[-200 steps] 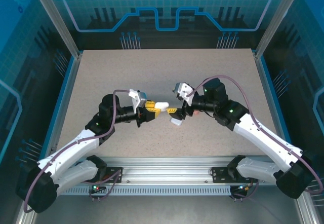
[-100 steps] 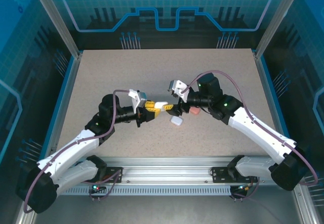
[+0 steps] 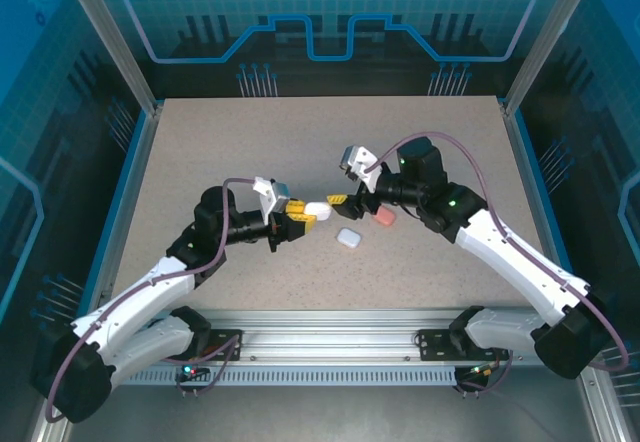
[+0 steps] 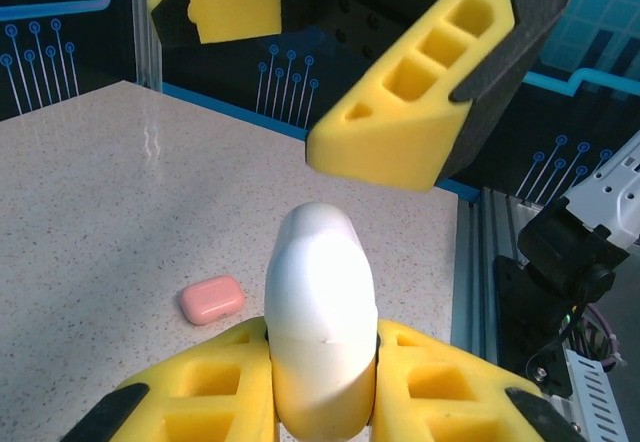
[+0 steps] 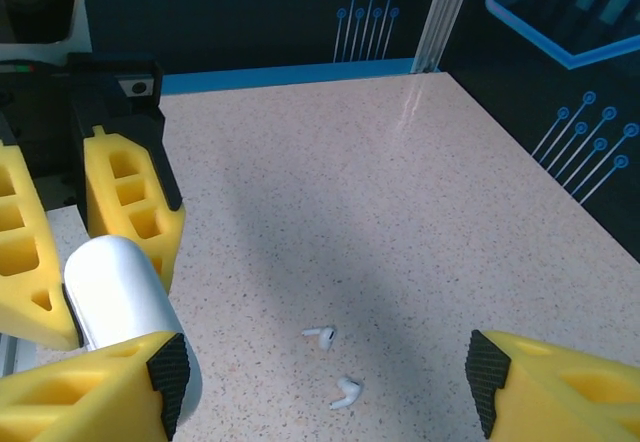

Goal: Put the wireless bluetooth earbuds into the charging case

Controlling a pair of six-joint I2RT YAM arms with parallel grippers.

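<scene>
Left gripper (image 4: 320, 387): clamped tight on the held white case (image 4: 320, 302), a pad on each side; the case's lower end is buried between them.
Case lid: looks closed, the seam faint.
Right gripper (image 5: 325, 372): jaws spread wide with nothing between them; one finger sits just beside the held white case's rounded tip, and contact cannot be told.
Earbuds (image 5: 320, 335): two white ones lie close together on the table (image 5: 400, 182), beyond the held white case; too small to pick out from above.
Pink case (image 4: 212, 299): flat on the table, near the held white case but apart from it.
Second white case (image 3: 348, 238): on the table, just on the near side of the held white case.
</scene>
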